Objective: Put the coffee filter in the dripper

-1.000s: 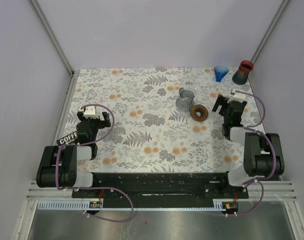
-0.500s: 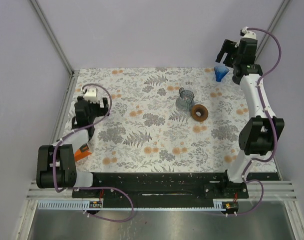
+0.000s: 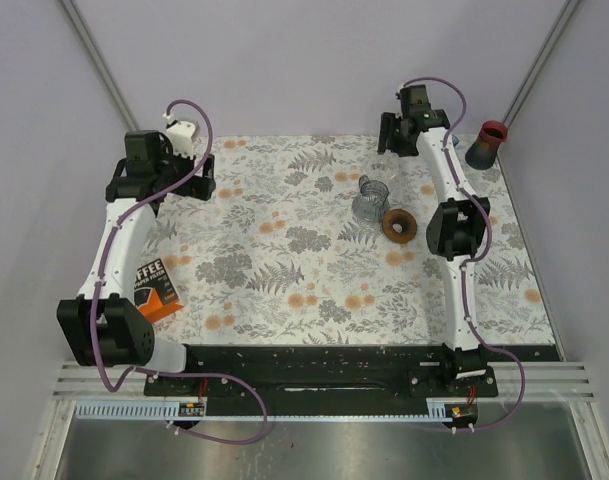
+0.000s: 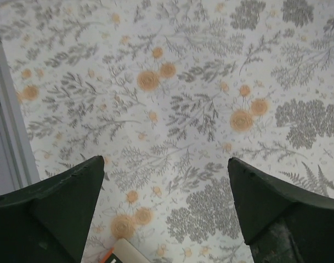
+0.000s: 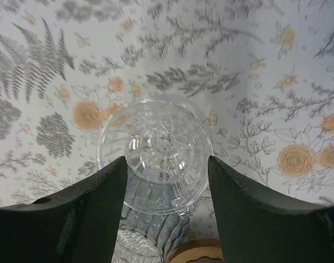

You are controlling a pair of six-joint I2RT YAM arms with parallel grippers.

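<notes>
Right claw (image 5: 167,160) part-open, seemingly hovering above glass dripper (image 5: 156,145), left claw (image 4: 165,161) wide, both held high, pointing downward

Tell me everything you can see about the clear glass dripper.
The dripper is clear ribbed glass with a round flared rim, standing mouth-up on the floral tablecloth, right of centre. No filter shows inside. A brown ring lies close beside it; contact is unclear. The right end effector hovers above, open, not touching.
</notes>
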